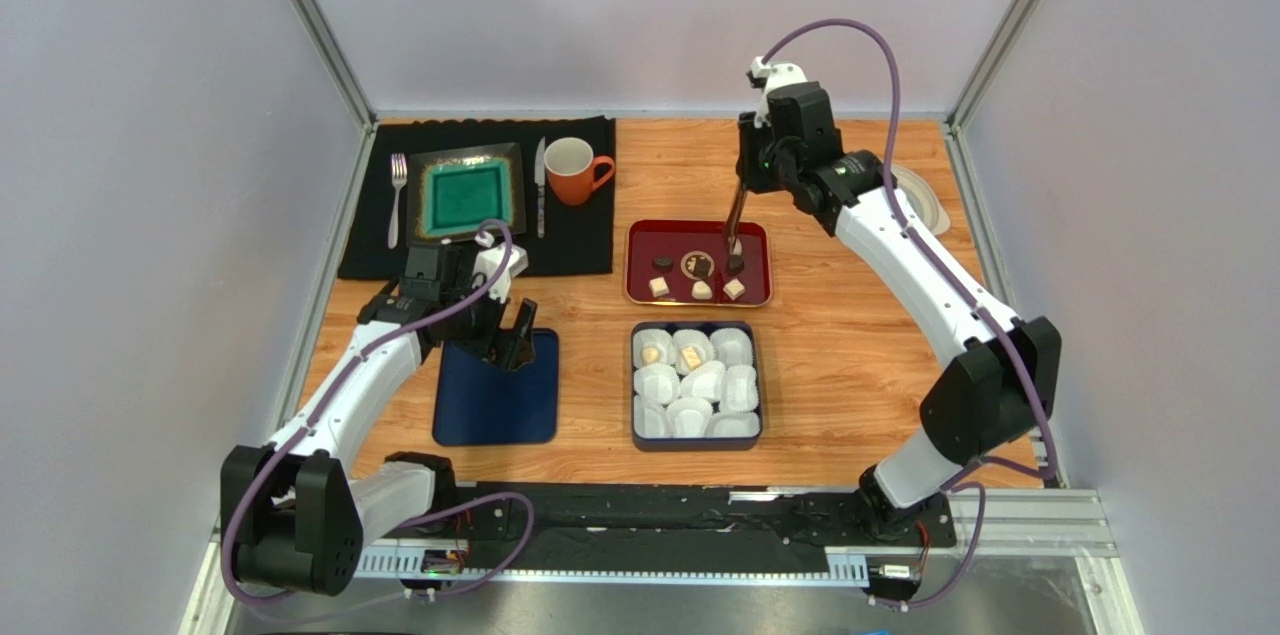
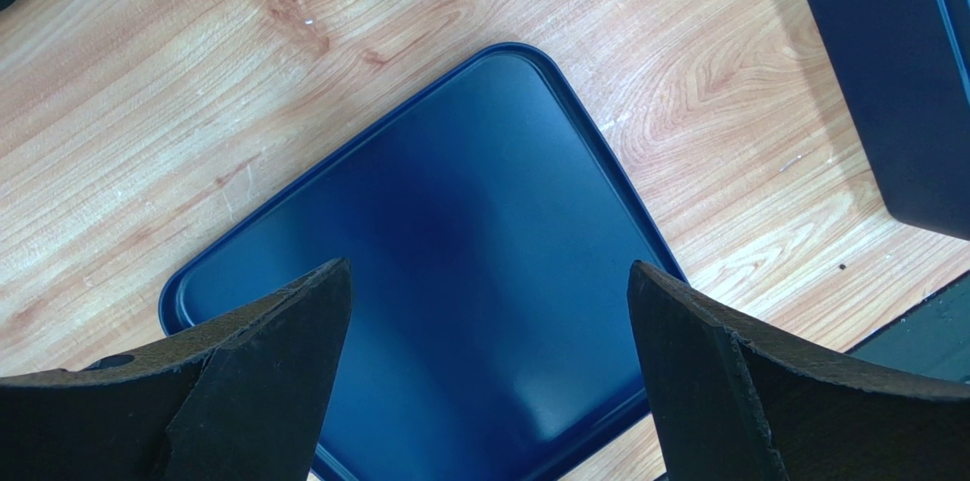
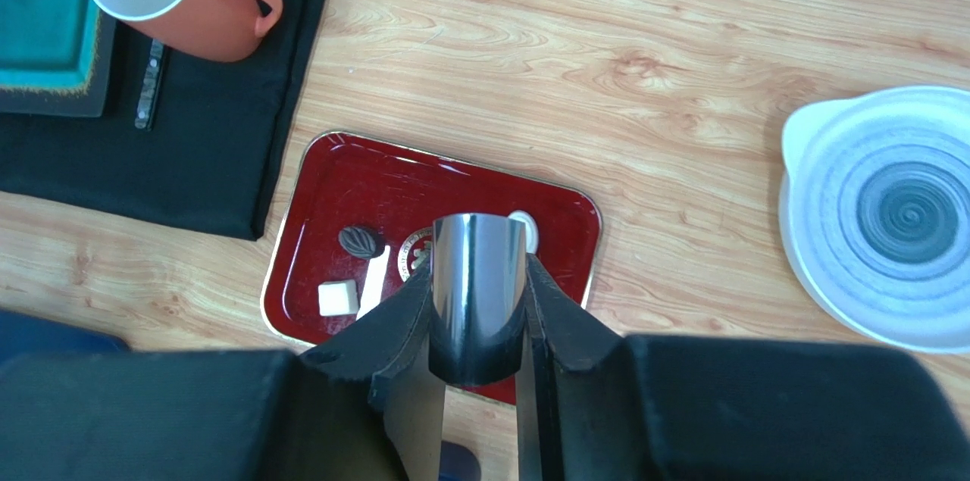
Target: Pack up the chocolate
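Several small chocolates, dark brown (image 1: 663, 262) and cream-white (image 1: 658, 284), lie in a red tray (image 1: 639, 238); the right wrist view shows a dark one (image 3: 358, 240) and a white cube (image 3: 337, 298). Two cream pieces (image 1: 691, 356) sit in white paper cups inside a dark blue box (image 1: 637, 433). My right gripper (image 1: 751, 155) (image 3: 479, 267) is shut on shiny metal tongs (image 3: 478, 322), whose tips (image 1: 735, 238) reach down over the tray's right part. My left gripper (image 1: 516, 347) (image 2: 487, 267) is open and empty above the blue lid (image 2: 478, 220).
The blue lid (image 1: 498, 388) lies left of the box, whose corner shows in the left wrist view (image 2: 888, 72). A black mat at back left holds a green dish (image 1: 469, 194), a fork (image 1: 397, 197), a knife (image 1: 540, 185) and an orange mug (image 1: 571, 170). A white plate (image 3: 888, 220) sits at far right.
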{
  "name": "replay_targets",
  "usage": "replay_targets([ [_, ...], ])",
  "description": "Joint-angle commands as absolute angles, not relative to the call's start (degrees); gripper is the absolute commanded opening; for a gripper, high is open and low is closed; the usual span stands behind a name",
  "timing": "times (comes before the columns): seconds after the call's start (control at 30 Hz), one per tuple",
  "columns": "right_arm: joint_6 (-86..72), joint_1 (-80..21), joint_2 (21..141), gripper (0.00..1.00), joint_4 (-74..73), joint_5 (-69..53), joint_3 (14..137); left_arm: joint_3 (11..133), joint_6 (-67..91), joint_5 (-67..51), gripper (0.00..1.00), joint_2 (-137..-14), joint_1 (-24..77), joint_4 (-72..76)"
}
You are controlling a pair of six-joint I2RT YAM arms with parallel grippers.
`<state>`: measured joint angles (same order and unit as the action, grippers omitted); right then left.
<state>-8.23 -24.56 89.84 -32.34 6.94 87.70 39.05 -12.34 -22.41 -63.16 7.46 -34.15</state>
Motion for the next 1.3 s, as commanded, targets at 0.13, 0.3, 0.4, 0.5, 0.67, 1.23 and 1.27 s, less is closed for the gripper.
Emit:
replay_targets([
  [0.13,-6.59,-23.21,94.48,0.27,-27.78,5.19,93.25,40.69,-13.89,-23.38,0.99,-63.63,7.38,-33.49],
  [0.3,-7.12,-22.06,95.62,0.3,-27.42,4.22,93.25,40.26,-13.98,-23.2,0.99,-63.81,7.38,-33.31],
  [0.4,-6.86,-21.97,95.89,0.31,-27.07,4.57,93.34,40.08,-14.06,-23.38,0.99,-63.81,7.38,-33.05],
  [0.5,-6.59,-21.97,95.98,0.32,-27.07,4.92,93.43,40.17,-13.8,-23.64,0.99,-63.81,7.38,-33.05],
  [0.67,-6.07,-21.88,96.42,0.35,-27.07,5.1,93.52,40.52,-13.97,-23.73,0.99,-63.55,7.38,-33.31],
  [1.23,-5.71,-20.48,97.47,0.38,-27.16,5.36,92.99,41.04,-14.5,-23.64,0.99,-63.11,7.38,-33.66],
  [1.27,-5.71,-20.3,97.56,0.38,-27.16,5.19,92.81,41.13,-14.5,-23.64,0.99,-63.11,7.38,-33.75],
])
